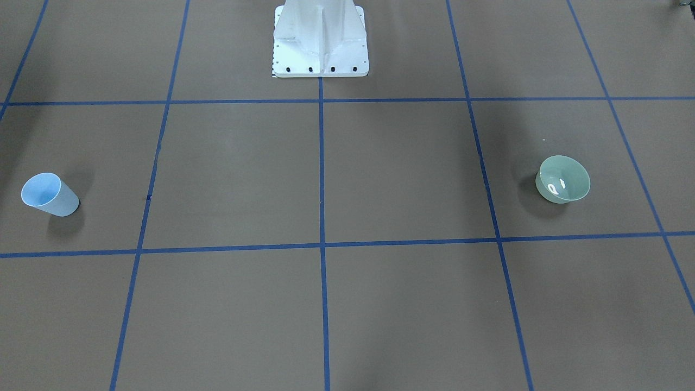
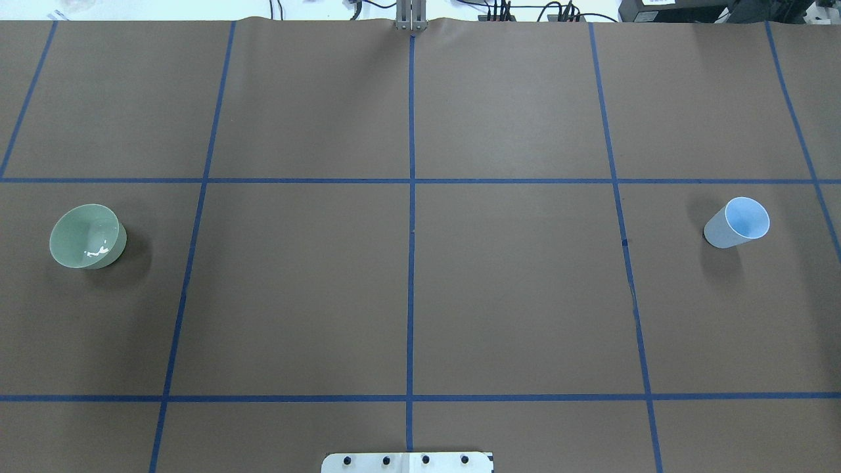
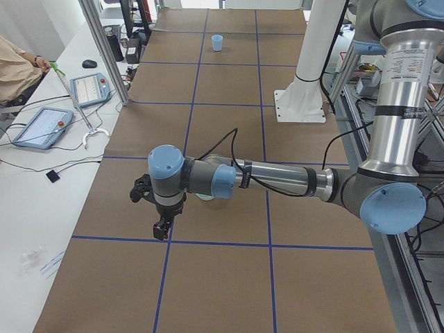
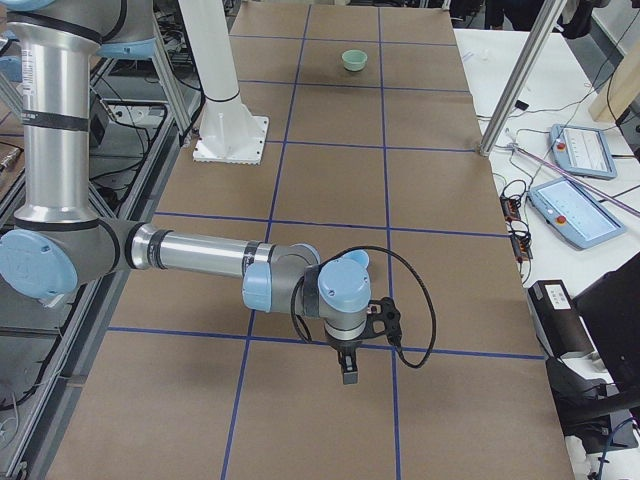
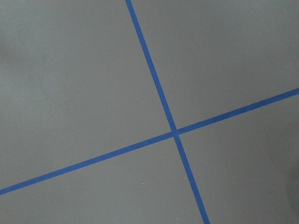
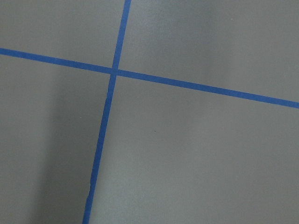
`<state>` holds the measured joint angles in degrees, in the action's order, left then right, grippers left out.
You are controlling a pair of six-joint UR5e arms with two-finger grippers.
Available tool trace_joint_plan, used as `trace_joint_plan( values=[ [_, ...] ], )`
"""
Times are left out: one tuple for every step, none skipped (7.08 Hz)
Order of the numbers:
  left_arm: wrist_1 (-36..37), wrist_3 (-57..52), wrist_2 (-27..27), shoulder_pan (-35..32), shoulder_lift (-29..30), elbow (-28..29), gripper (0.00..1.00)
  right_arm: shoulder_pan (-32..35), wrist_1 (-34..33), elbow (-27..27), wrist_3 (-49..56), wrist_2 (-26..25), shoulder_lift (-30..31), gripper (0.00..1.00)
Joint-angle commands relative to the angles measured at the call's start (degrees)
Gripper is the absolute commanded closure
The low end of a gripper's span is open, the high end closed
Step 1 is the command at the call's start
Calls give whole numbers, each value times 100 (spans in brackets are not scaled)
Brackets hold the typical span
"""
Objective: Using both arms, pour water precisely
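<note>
A pale green bowl (image 2: pixel 87 235) stands on the table's left side, but on the right in the front view (image 1: pixel 562 179). White glints of light (image 2: pixel 97 250) lie in it. A light blue cup (image 2: pixel 737 222) stands upright on the right side, but on the left in the front view (image 1: pixel 50 194). My left arm reaches low over the table near the bowl; its gripper (image 3: pixel 161 229) points down, and I cannot tell if it is open or shut. My right arm's gripper (image 4: pixel 348 372) also points down above the table, its state unclear. Both wrist views show only brown table and blue tape.
The white bolted pedestal (image 1: pixel 320 41) stands at the table's robot side. Blue tape lines (image 2: pixel 411 197) grid the brown table. Metal frame posts (image 3: pixel 104 48) and side tables with teach pendants (image 4: pixel 585 215) flank the ends. A person sits at the left side table (image 3: pixel 17 66).
</note>
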<state>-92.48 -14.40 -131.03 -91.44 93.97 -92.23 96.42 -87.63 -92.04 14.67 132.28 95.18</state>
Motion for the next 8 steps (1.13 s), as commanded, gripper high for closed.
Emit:
trace_joint_plan(
  values=[
    [-7,7,16,-41,-115,4,0,-1,0,1,1,0,9,0],
    [-15,25,-1,-50,-133,47,0,-1,0,10,1,0,9,0],
    [-15,25,7,-50,-186,56,0,-1,0,10,1,0,9,0],
    [-15,43,-1,-58,-265,30,0,-1,0,10,1,0,9,0],
    [-15,34,7,-50,-318,-5,0,-1,0,10,1,0,9,0],
    [-7,17,33,-50,-327,12,0,-1,0,10,1,0,9,0],
    [-15,8,25,-50,-370,-5,0,-1,0,10,1,0,9,0],
    [-7,-1,34,-50,-406,-31,0,-1,0,10,1,0,9,0]
  ],
)
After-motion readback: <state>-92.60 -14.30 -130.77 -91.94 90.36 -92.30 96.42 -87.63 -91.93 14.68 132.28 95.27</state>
